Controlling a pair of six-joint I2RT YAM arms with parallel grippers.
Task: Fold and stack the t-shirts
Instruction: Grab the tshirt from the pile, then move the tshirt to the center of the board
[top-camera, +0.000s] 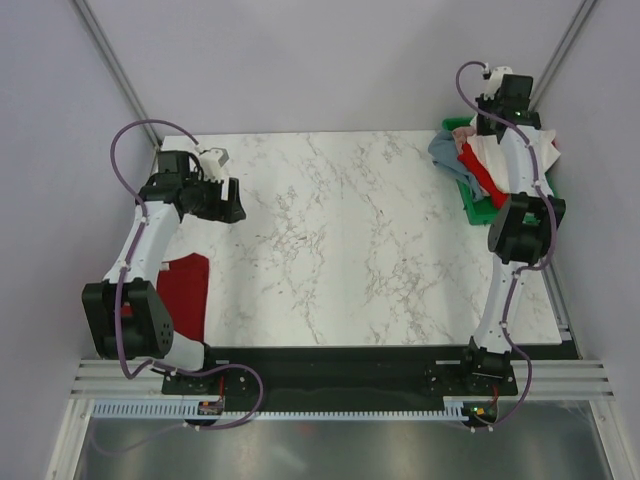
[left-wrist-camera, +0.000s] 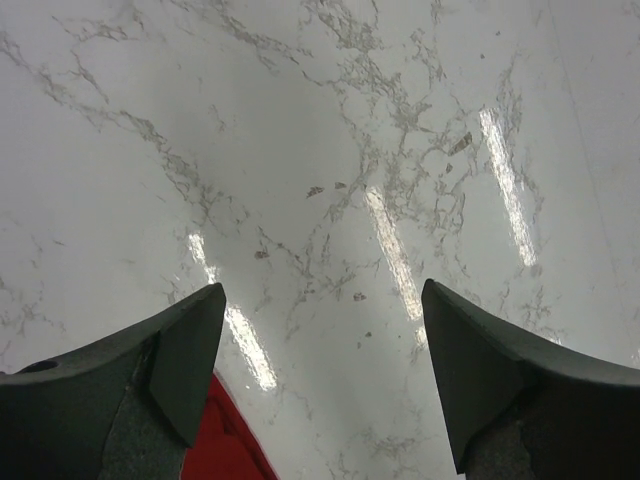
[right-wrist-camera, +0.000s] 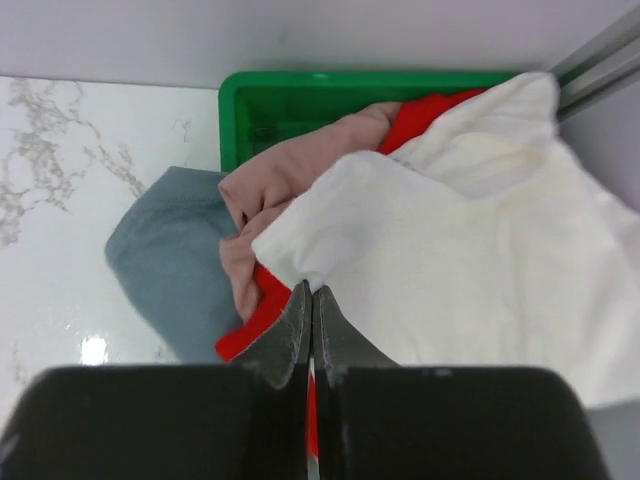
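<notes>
A pile of t-shirts fills the green bin (right-wrist-camera: 290, 95) at the table's far right corner: a large white one (right-wrist-camera: 470, 250) on top, a pink one (right-wrist-camera: 300, 150), a red one (right-wrist-camera: 262, 295) and a grey-blue one (right-wrist-camera: 165, 255) spilling onto the marble. My right gripper (right-wrist-camera: 311, 292) is shut, pinching the left edge of the white t-shirt. Another red t-shirt (top-camera: 186, 290) lies flat at the table's left edge and shows at the bottom of the left wrist view (left-wrist-camera: 228, 445). My left gripper (left-wrist-camera: 322, 330) hangs open over bare marble, holding nothing.
The bin (top-camera: 468, 198) sits against the right frame post, with cloth (top-camera: 490, 150) hanging over its rim. The white marble table (top-camera: 350, 240) spreads between the arms. Purple walls close in the back and sides.
</notes>
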